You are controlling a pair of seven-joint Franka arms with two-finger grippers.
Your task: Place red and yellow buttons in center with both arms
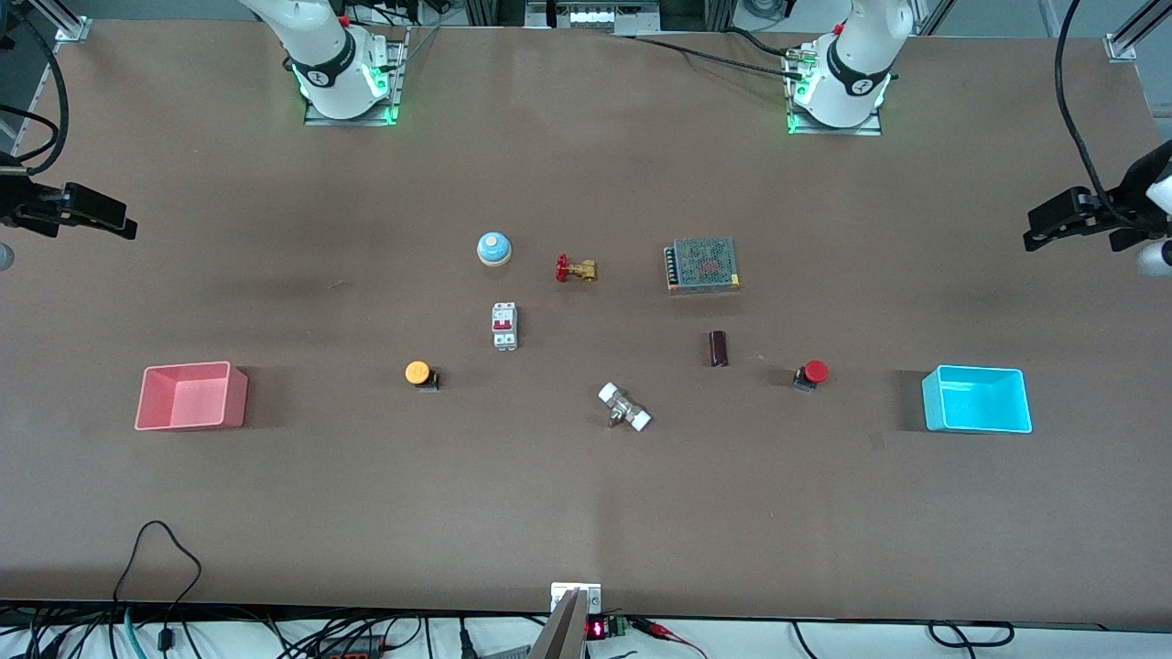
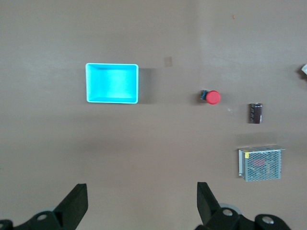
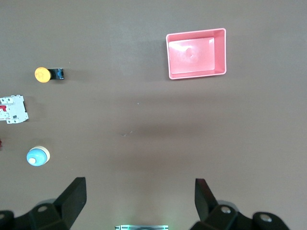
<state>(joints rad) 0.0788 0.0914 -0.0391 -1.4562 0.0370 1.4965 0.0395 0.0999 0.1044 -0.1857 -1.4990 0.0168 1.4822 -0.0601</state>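
The red button [image 1: 811,373] sits on the brown tabletop near the cyan bin, and also shows in the left wrist view [image 2: 211,97]. The yellow button [image 1: 420,373] sits toward the pink bin, and also shows in the right wrist view [image 3: 45,74]. The table's center [image 1: 586,343] holds the white-capped fitting and the dark cylinder between them. My left gripper [image 1: 1033,238] hangs high at the left arm's end of the table, open and empty [image 2: 142,201]. My right gripper [image 1: 126,226] hangs high at the right arm's end, open and empty [image 3: 139,199].
Around the center lie a blue dome bell [image 1: 493,248], a brass valve [image 1: 575,269], a mesh power supply [image 1: 702,264], a white breaker [image 1: 504,326], a dark cylinder [image 1: 719,349] and a white-capped fitting [image 1: 624,407]. A pink bin [image 1: 190,395] and a cyan bin [image 1: 977,399] stand at the ends.
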